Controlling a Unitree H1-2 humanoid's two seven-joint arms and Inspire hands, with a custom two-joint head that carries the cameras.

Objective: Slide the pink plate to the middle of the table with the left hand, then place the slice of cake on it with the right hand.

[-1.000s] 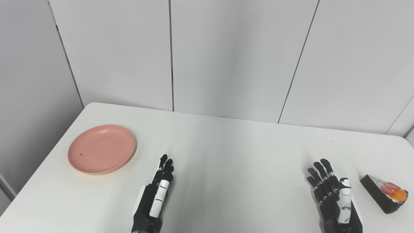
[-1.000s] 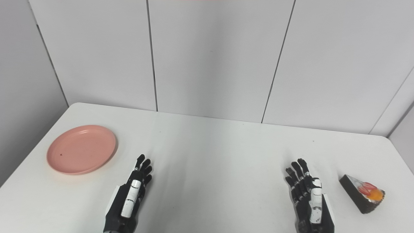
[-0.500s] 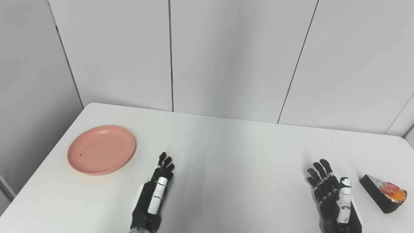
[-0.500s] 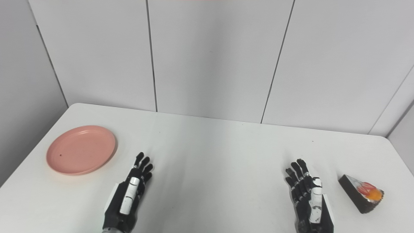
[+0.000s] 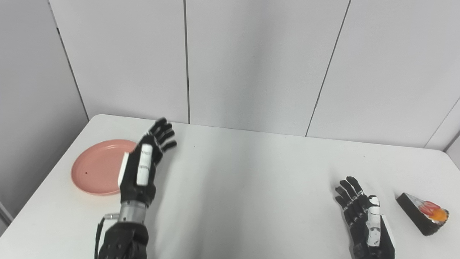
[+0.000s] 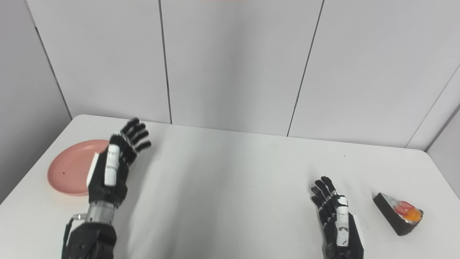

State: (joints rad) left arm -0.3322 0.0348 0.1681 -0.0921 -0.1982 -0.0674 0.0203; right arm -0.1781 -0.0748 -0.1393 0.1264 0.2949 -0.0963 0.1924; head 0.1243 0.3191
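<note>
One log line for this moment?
left hand: open, raised beside round pink plate | right hand: open, idle | dark cake slice: untouched

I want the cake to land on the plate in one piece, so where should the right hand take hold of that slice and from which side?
Probably by the slice of cake's dark flanks, low down, with the right hand coming from its left. The red and orange topping faces up and looks easily crushed; the wedge's narrow end points toward that hand.

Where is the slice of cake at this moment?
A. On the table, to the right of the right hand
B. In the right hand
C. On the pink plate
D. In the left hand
A: the slice of cake lies on the table, apart from the open right hand.
</note>
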